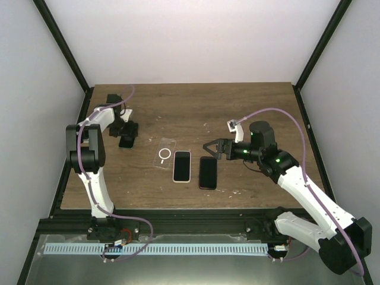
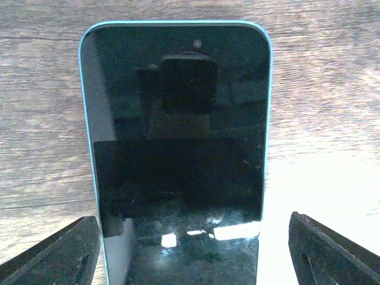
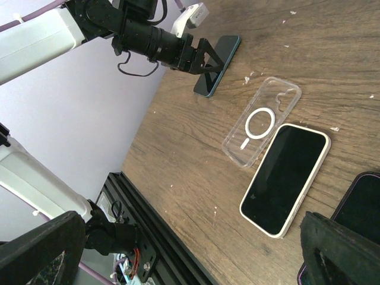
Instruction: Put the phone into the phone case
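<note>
A phone with a blue rim (image 2: 178, 148) lies screen up at the table's left (image 1: 126, 142). My left gripper (image 2: 193, 255) straddles its near end, open, with one finger (image 2: 53, 255) close to the phone's edge and a gap on the other side. The clear phone case (image 1: 164, 152) with a white ring lies flat mid-table, empty (image 3: 261, 122). A cream-edged phone (image 1: 181, 165) lies right beside it, and a dark phone (image 1: 208, 173) lies further right. My right gripper (image 1: 209, 147) hovers open above the dark phone's far end, holding nothing.
The left arm's gripper (image 3: 202, 59) and the blue phone (image 3: 217, 65) show at the top of the right wrist view. The table's black frame rail (image 3: 154, 237) runs along the near edge. White walls stand close on both sides.
</note>
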Tool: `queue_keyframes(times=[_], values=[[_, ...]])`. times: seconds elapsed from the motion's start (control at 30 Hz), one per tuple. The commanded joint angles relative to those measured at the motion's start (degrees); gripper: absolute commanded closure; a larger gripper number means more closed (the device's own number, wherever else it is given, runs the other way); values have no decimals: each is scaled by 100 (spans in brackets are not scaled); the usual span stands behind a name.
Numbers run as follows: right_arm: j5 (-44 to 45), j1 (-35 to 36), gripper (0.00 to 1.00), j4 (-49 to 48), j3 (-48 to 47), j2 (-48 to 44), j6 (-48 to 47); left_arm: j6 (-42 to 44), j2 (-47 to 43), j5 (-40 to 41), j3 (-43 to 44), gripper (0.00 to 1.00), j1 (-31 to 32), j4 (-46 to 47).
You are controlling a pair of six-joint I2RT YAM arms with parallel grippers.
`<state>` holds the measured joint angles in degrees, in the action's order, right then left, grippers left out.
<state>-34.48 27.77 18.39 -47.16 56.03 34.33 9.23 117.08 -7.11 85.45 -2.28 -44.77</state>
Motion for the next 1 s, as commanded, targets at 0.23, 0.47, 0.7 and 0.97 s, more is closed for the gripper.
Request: queue_keyframes(times=[0.23,0.47,0.7,0.97], values=[[28,-57,0,-31,-127,-110,3,-18,108,392,16,10,76,162],[26,-53,0,-53,-122,-67,8,-14,314,329,30,8,173,226],[43,-61,0,-37,-119,-75,-4,-86,499,422,82,12,187,250],[40,-61,0,-62,-101,-67,3,-251,309,525,-3,28,299,195]])
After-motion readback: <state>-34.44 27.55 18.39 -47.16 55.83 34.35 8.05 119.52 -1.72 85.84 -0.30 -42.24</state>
